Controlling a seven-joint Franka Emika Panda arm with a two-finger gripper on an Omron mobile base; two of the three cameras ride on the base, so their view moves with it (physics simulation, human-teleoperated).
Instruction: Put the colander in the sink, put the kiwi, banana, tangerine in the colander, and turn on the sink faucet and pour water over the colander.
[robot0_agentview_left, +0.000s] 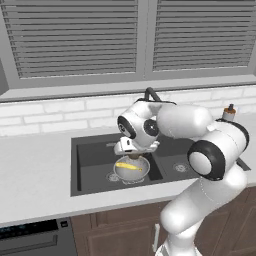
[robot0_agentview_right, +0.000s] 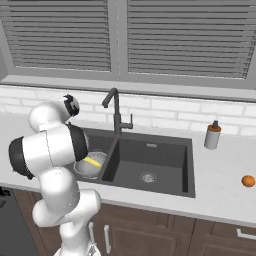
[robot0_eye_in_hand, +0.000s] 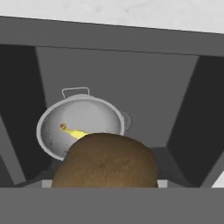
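soap bottle (robot0_agentview_right: 212, 136) stands on the grey counter (robot0_agentview_right: 220, 192) below the shuttered window (robot0_agentview_right: 125, 40).
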